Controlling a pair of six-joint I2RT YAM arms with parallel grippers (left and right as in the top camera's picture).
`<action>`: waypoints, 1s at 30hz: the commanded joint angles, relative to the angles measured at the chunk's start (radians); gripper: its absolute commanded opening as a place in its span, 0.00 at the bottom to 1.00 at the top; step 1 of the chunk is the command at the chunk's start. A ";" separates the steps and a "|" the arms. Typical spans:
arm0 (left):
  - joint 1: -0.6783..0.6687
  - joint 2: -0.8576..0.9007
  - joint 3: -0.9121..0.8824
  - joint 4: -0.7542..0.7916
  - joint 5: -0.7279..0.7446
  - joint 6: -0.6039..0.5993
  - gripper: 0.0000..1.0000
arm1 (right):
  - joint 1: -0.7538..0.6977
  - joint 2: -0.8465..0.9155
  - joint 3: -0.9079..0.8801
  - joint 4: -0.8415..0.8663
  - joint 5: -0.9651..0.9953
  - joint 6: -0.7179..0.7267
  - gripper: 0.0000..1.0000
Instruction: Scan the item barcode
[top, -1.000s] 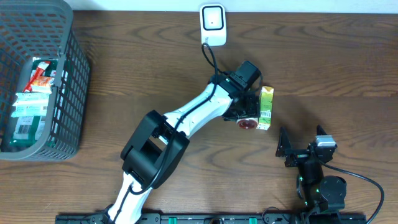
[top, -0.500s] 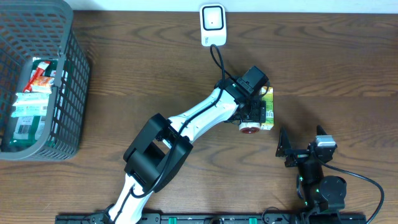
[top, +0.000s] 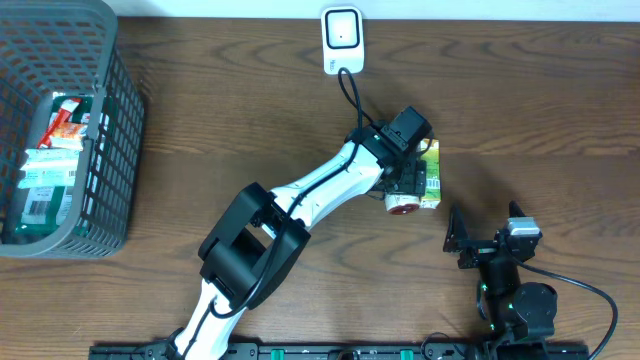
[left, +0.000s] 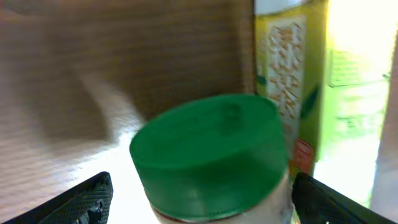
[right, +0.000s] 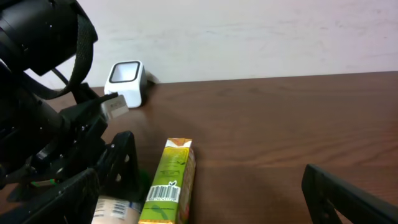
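From above: left gripper (top: 407, 190) out right of centre on the table (top: 200, 130), over a bottle (top: 400, 204) lying just beside a green carton (top: 429, 172). Shifted slightly down and right within the last second, fingers widening all the while. Scanner (top: 341, 38) well apart at the far edge. Basket (top: 115, 120) of packets at far left. Right gripper (top: 487, 236) parked near the front edge, spread and holding nothing.

From the left wrist: green cap (left: 208, 152) of the bottle filling the gap between fingertips (left: 87, 196) set wide, neither visibly touching it. Carton (left: 292, 81) close at right. Upright or lying, hard to tell.

From the right wrist: carton (right: 168, 183) flat on the wood, barcode (right: 163, 193) facing the lens. Bottle (right: 115, 211) at its left, scanner (right: 126, 79) beyond.

Looks like a release just made, with the bottle put down next to the carton. Probably finished with this item, and more waiting in the basket.
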 joint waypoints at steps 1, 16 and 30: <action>0.001 -0.052 -0.008 -0.010 -0.096 0.061 0.92 | 0.007 -0.003 -0.001 -0.004 -0.001 0.012 0.99; 0.050 -0.213 -0.006 -0.018 -0.140 0.128 0.92 | 0.007 -0.003 -0.001 -0.004 -0.001 0.012 0.99; 0.284 -0.456 0.043 -0.169 -0.140 0.268 0.92 | 0.007 -0.003 -0.001 -0.004 -0.001 0.012 0.99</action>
